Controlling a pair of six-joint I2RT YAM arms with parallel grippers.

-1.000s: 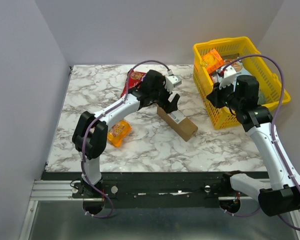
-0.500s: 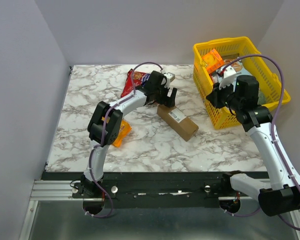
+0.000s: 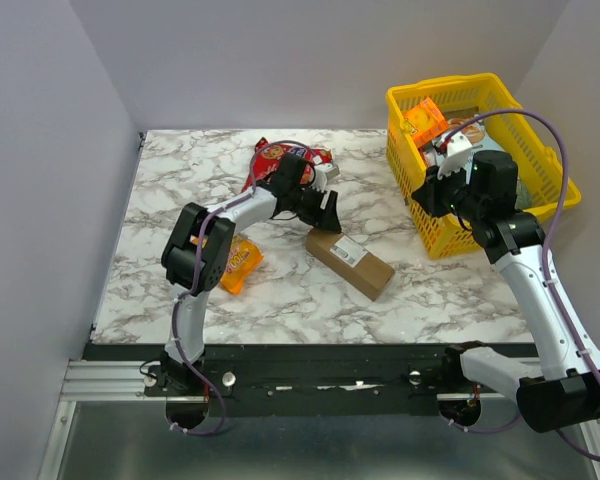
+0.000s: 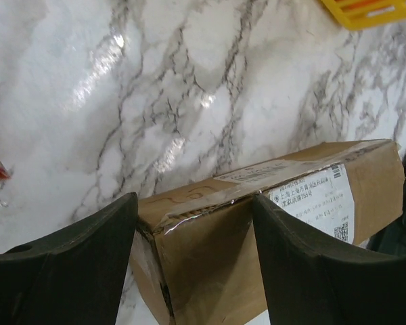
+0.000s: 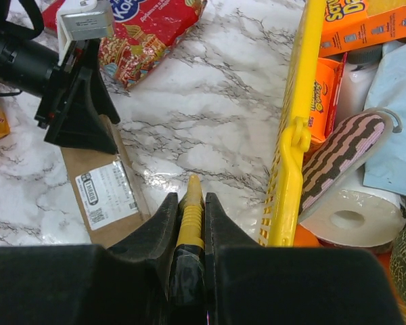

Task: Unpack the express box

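1. Two arms are reaching over the marble desk point(image 3: 170, 205). The express box point(image 3: 348, 262) is lying flat near the middle of it, set at a slant, with its white shipping label facing up.
2. That box is sitting apart from the yellow basket point(image 3: 450, 92) on the right and just in front of the red snack bag point(image 3: 268, 160).
3. The left gripper point(image 3: 327, 207) is hanging over the box's far-left end, spread wide. From its wrist camera the two dark fingers point(image 4: 68, 264) are straddling that taped end, though I cannot tell whether they are touching the cardboard.
4. The right gripper point(image 3: 435, 192) is hovering beside the basket's left wall, pinching a slim yellow tool point(image 5: 190, 203). The tool's tip is pointing at the bare desk between box and basket.
5. An orange packet point(image 3: 238, 265) is lying on the desk left of the box, close to the left arm.
6. Inside the basket, orange cartons point(image 5: 365, 20) and a paper roll point(image 5: 345, 218) are crowding together.
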